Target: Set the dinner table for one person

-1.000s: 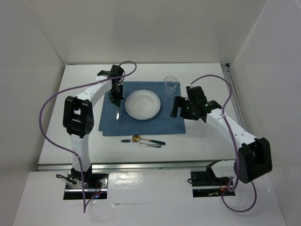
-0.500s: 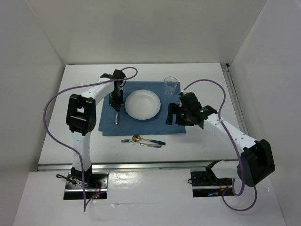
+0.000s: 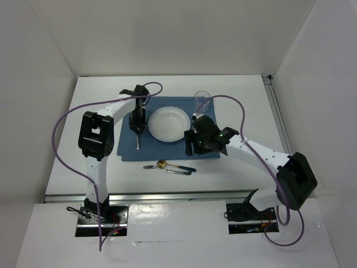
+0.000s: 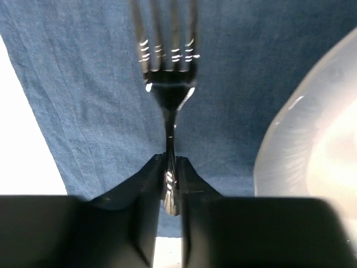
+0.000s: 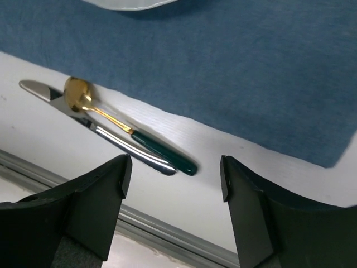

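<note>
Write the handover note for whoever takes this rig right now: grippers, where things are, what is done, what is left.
Left gripper: opening around the fork by its handle end, over the blue placemat, left of the plate; contact with the mat unclear.
Right gripper: open, empty, above the placemat's near edge.
Done: plate on the placemat, glass at its far right corner.
Left: finish releasing the fork. The spoon and knife lie together on the dinner table in front of the placemat; they probably go right of the plate.
</note>
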### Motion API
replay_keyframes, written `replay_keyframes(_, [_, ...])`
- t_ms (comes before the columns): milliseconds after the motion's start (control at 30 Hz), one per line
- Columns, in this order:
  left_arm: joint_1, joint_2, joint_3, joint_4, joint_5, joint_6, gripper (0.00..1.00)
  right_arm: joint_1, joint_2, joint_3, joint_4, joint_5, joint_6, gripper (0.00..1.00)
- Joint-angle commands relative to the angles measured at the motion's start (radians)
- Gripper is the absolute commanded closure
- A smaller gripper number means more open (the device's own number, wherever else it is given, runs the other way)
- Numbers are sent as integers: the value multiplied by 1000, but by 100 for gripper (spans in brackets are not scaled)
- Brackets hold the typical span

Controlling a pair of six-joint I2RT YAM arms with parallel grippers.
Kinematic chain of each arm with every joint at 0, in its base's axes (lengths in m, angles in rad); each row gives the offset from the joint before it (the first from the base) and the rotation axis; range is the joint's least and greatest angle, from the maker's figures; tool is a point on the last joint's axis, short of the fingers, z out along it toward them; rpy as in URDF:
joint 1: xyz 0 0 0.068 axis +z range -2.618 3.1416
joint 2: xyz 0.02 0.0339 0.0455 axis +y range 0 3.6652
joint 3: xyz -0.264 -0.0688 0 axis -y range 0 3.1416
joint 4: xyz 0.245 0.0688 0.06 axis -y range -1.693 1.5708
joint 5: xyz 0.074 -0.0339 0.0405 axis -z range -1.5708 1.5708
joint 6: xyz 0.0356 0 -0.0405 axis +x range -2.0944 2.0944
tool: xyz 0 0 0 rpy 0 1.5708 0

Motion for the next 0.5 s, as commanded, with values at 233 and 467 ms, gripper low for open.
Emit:
replay_keyframes(233, [-4,-104,6,-39,-29,-5,28,180,112,42,199,16,-214,29])
replay_keyframes(467, [-4,-258,66,-108,-64,-15,28,202,223,42,231,-69,-357,53])
